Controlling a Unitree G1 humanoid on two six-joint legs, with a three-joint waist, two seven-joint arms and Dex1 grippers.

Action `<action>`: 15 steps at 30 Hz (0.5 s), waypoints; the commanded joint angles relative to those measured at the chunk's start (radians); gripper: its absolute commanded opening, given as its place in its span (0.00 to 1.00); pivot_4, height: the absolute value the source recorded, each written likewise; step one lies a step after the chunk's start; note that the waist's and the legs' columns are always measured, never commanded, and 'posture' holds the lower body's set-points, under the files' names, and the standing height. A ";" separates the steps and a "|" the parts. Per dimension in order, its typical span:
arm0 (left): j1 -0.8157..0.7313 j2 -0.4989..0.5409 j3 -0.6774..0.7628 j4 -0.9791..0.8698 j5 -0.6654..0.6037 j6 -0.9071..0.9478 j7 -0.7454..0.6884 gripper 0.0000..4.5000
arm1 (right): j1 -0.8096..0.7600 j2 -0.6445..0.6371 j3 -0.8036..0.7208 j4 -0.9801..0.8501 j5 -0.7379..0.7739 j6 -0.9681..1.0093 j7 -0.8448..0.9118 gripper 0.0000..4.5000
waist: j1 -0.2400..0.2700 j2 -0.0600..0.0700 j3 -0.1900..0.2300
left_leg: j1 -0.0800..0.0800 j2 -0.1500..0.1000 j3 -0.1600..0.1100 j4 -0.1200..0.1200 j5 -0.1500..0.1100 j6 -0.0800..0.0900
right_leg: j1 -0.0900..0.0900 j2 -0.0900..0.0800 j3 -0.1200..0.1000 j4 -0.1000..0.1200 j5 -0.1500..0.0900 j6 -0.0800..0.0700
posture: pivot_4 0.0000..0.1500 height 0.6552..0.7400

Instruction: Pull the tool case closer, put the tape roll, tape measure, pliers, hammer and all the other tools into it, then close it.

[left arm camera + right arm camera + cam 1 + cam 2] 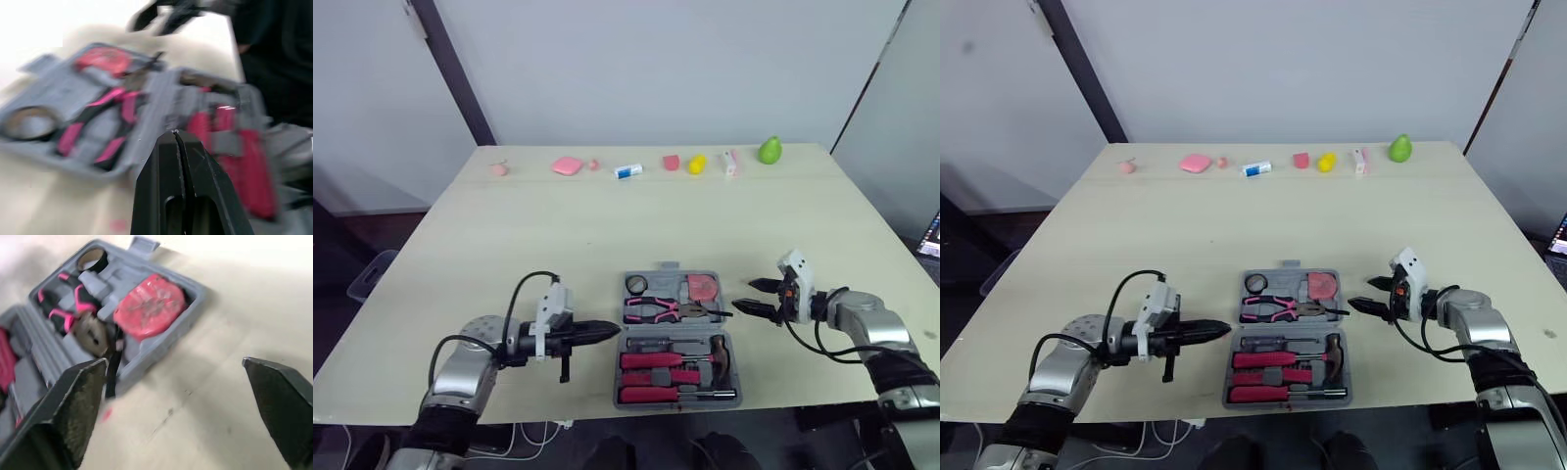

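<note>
The tool case (666, 284) lies open on the surface (558, 225) with the pliers (656, 309), tape measure (703, 287), tape roll (635, 284) and hammer (720, 357) seated inside. The left gripper (607, 331), fingers together, points at its left side, and the right gripper (751, 298), fingers apart, flanks its right, probably so the two can close it

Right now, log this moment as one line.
tool case: open, filled | left gripper: jaws shut, empty | right gripper: jaws open, empty

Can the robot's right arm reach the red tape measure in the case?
Probably yes. The right end effector is open just beside the open tool case, pointing at that corner, and the red tape measure lies uncovered there. Only the tips of the pliers sit close by.
</note>
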 commanded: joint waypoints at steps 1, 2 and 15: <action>0.010 -0.003 -0.048 -0.080 -0.002 0.026 0.001 0.00 | -0.092 0.029 -0.012 0.060 0.017 0.086 -0.028 0.98 | 0.000 0.001 0.000 | 0.000 0.000 0.000 0.000 0.000 0.000 | 0.000 0.000 0.000 0.000 0.000 0.000 | 1.00 1.00; 0.011 -0.004 -0.064 -0.086 0.005 0.025 -0.001 0.00 | -0.110 0.035 -0.001 0.081 0.009 0.100 -0.023 0.98 | 0.000 0.001 0.000 | 0.000 0.000 0.001 0.000 0.000 0.000 | 0.000 0.000 0.001 0.000 0.000 0.000 | 1.00 1.00; -0.103 -0.071 -0.306 0.106 0.228 -0.043 0.012 0.00 | -0.367 0.177 0.048 0.529 -0.083 0.068 0.049 0.98 | -0.017 0.001 0.000 | -0.001 -0.001 0.001 0.000 0.000 0.000 | -0.001 0.000 0.001 0.000 0.000 0.000 | 1.00 1.00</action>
